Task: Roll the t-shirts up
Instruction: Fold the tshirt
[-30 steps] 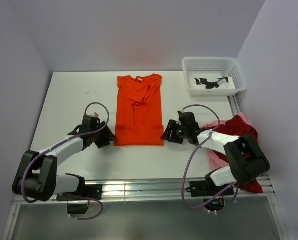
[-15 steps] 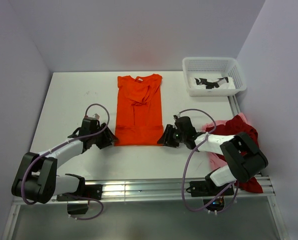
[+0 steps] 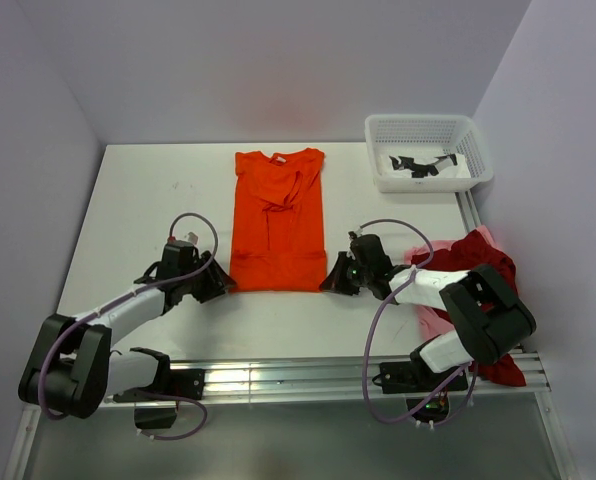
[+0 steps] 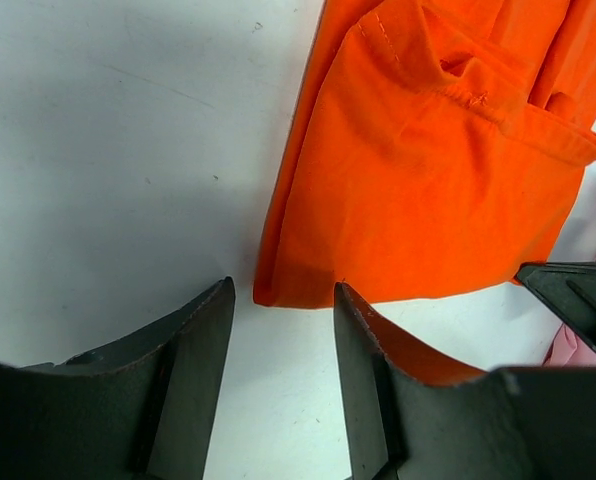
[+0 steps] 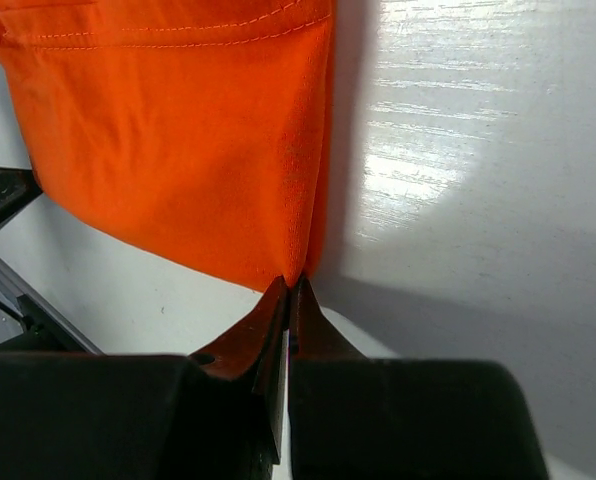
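I am working at the near hem of the orange t-shirt. It is lying folded into a long strip in the middle of the table, with its collar towards the far wall and its hem towards my bases.

My right end effector is pressing its jaws fully together on the near right corner of the hem. It seems to be nipping only the very tip of the cloth. My left end effector is standing about half open, with the near left corner lying just at the mouth of the gap and nothing gripped yet.

To do this well, I am judging that the left side needs to slide a little further onto the hem before closing, so that it takes every folded layer. The right bite looks thin and could slip, so a deeper hold there would be safer. Both corners should then rise only slightly and turn over towards the collar together, keeping the first turn tight and square.

The dark red and pink t-shirts are heaped at the table's right edge, beside my right arm.
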Robot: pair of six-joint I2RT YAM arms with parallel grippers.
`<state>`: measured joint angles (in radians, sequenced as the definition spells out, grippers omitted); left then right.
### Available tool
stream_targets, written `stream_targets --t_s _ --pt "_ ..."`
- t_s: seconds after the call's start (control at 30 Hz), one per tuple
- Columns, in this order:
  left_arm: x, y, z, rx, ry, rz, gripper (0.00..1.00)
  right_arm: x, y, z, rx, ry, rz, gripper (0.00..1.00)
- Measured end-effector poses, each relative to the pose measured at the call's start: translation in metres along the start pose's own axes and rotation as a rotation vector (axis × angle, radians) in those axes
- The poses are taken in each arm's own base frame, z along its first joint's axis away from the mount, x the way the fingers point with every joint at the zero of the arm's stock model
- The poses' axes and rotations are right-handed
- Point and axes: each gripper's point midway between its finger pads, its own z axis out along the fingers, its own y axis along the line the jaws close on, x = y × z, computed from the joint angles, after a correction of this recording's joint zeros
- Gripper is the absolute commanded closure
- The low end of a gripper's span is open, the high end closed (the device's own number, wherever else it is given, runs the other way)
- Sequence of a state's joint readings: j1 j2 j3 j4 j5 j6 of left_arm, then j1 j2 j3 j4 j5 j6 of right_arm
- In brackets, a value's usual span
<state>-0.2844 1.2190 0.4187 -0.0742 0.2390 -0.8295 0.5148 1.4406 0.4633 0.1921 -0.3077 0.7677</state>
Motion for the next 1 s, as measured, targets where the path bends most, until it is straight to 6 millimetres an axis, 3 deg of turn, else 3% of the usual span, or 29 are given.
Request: stream_targets --t_s 0.23,0.3,0.33,0.37,0.47,0.7,1.0 --pt "0.003 -0.004 0.005 0.03 0.0 -0.01 0.55 0.001 0.0 0.001 0.003 0.002 -0.001 1.0" --pt "0.003 -0.006 0.008 0.039 0.002 -0.014 0.61 0.001 -0.001 0.001 0.004 0.003 -0.001 1.0" --pt "0.003 -0.006 0.009 0.039 0.002 -0.016 0.65 0.001 -0.001 0.001 0.004 0.003 -0.001 1.0" --pt "0.003 -0.006 0.01 0.039 0.004 -0.019 0.78 0.001 -0.001 0.001 0.004 0.003 -0.002 1.0" --pt "0.005 -0.002 0.013 0.02 0.012 -0.035 0.99 0.001 -0.001 0.001 0.007 0.003 -0.002 1.0" --pt "0.009 -0.002 0.01 0.01 0.028 -0.029 1.0 0.004 -0.006 -0.003 0.033 0.012 -0.018 1.0" --pt "0.037 -0.009 -0.003 -0.002 0.077 0.035 1.0 0.003 -0.006 -0.024 0.042 -0.028 -0.068 1.0"
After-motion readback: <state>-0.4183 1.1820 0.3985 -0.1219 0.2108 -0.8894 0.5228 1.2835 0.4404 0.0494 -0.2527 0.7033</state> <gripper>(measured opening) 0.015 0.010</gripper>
